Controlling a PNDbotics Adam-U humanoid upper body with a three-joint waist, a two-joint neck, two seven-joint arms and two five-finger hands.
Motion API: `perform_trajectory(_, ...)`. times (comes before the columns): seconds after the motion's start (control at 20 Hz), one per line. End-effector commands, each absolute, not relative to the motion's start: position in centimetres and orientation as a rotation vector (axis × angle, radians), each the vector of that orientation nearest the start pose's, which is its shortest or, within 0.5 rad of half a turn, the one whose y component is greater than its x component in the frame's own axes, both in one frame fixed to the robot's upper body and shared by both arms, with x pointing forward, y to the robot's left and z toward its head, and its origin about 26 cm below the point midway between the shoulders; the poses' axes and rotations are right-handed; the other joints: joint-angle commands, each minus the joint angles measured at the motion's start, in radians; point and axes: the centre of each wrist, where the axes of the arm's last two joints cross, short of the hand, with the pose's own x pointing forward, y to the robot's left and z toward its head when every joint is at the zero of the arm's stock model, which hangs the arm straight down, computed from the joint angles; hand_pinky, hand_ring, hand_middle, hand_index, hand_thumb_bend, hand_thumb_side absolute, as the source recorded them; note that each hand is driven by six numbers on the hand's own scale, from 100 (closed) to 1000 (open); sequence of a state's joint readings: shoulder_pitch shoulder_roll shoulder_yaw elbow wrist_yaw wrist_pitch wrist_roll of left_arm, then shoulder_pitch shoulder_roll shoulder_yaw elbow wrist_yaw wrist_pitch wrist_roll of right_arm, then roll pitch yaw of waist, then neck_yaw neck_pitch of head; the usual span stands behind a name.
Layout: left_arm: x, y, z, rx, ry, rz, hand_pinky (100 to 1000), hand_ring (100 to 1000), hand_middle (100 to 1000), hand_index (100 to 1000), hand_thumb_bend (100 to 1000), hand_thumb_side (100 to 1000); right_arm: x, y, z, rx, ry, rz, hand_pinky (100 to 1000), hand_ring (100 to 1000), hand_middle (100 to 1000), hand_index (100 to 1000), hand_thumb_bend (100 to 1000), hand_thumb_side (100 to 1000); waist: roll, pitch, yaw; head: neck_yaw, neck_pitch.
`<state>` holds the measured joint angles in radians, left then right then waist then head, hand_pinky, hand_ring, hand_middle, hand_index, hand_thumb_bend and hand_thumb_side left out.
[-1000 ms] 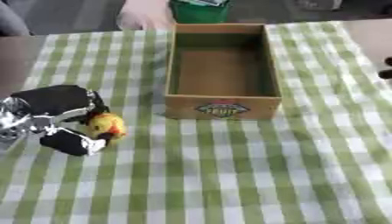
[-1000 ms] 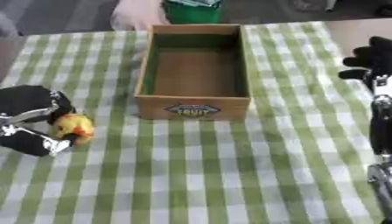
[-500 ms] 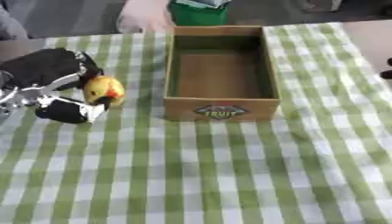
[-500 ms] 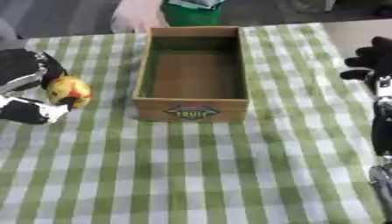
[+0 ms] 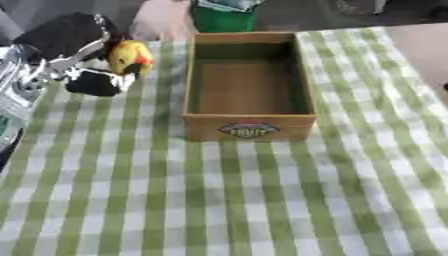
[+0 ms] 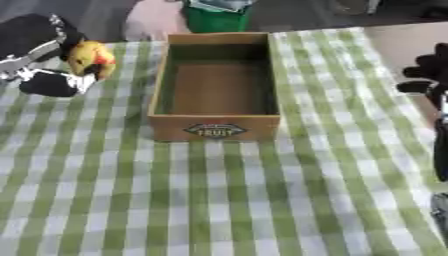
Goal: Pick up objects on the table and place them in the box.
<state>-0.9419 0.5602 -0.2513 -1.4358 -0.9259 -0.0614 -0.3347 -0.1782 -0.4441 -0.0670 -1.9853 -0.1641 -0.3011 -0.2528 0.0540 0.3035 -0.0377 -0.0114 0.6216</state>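
Yellow and red, the small round fruit now rides higher and nearer the box than a second ago, carried in the left hand, fingers curled round it; delivery looks close. Right eye view: the right hand idles at the worktop edge, fingers relaxed.

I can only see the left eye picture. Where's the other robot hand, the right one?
Observer: The right robot hand is at the picture's right edge, just past the checked cloth, level with the box.
Operator: Is it touching the box?
Observer: No, a strip of cloth lies between them.
Operator: My left robot hand holds the yellow fruit. Does the right one carry anything?
Observer: Nothing shows in it.
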Motion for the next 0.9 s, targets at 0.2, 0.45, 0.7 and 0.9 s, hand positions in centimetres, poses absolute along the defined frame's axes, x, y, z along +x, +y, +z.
perform_trajectory(0.2,42.2,21.7,33.3,-1.878,2.515,1.765,326,447,378,600,100,535,28.9,-30.2,20.0,-0.168,-2.536,0.103,592,666,647,784,100,601,0.005,-0.010,-0.036,0.050,-0.021)
perform_trajectory(0.45,43.8,20.0,33.3,-1.915,2.532,1.662,330,443,373,622,100,531,29.1,-29.7,20.2,-0.123,-2.531,0.153,592,667,648,785,100,604,0.007,-0.001,-0.065,0.076,-0.021)
perform_trajectory(0.7,45.3,18.6,32.4,-1.899,2.504,1.638,340,448,375,629,100,542,29.3,-29.0,20.6,-0.073,-2.539,0.176,592,667,648,785,100,603,0.008,0.006,-0.086,0.092,-0.031)
perform_trajectory(0.9,46.4,18.3,31.5,-1.889,2.461,1.640,345,451,374,624,100,556,29.6,-28.4,21.3,-0.018,-2.554,0.199,591,667,648,785,100,603,0.014,0.010,-0.117,0.128,-0.046)
